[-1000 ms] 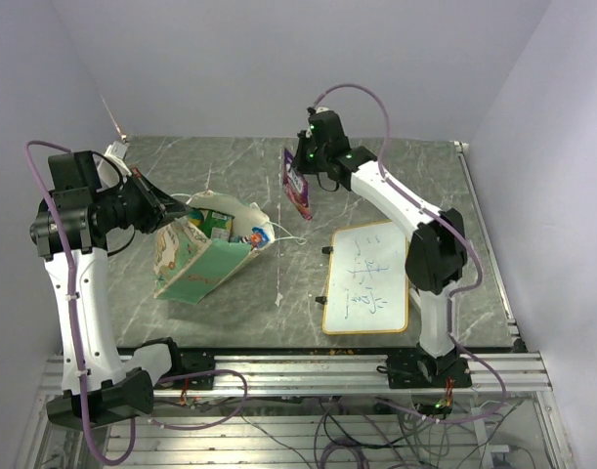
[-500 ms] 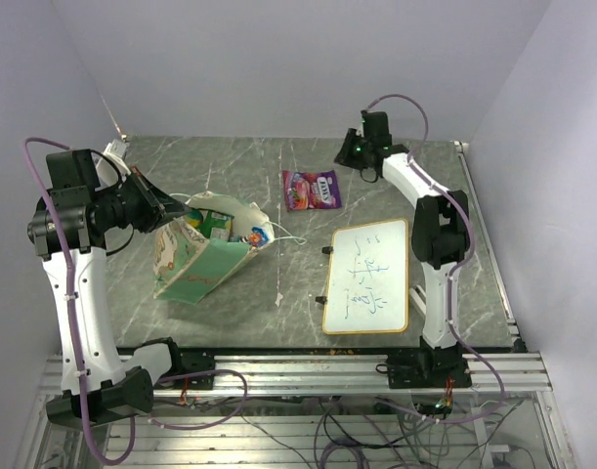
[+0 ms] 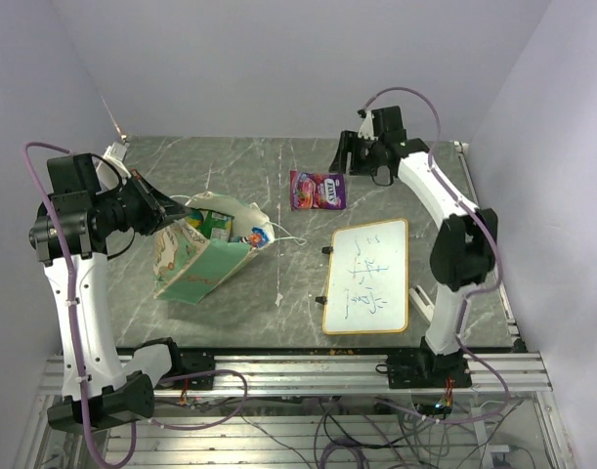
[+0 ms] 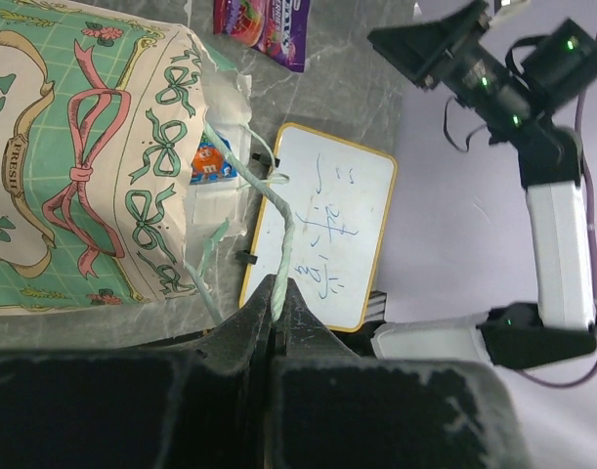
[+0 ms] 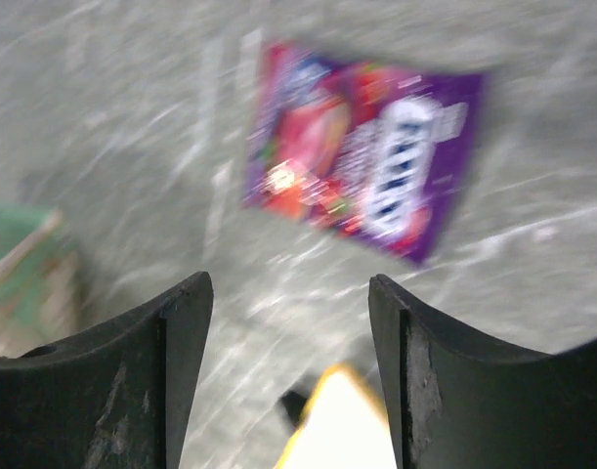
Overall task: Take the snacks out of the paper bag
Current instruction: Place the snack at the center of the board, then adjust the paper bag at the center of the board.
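Note:
The paper bag (image 3: 202,262) lies tilted on the table's left side, mouth toward the middle, with a green packet (image 3: 218,224) and a small blue candy (image 3: 253,235) showing inside. My left gripper (image 3: 171,207) is shut on the bag's string handle (image 4: 285,220), and the string runs out from between the closed fingertips of the left gripper (image 4: 278,289). A purple snack packet (image 3: 318,191) lies flat on the table, also seen as the purple packet (image 5: 362,181). My right gripper (image 3: 344,162) hovers just beyond it, open and holding nothing, the right gripper (image 5: 290,288) blurred by motion.
A whiteboard (image 3: 366,277) with a yellow rim and blue writing lies right of centre. A corner of the whiteboard (image 5: 342,420) shows under the right gripper. A white string (image 3: 280,230) trails across the marbled tabletop (image 3: 239,166) between bag and board.
The right gripper opened near the purple packet, which lies flat on the table. The right arm swung back and to the right. Left arm and bag have not moved.

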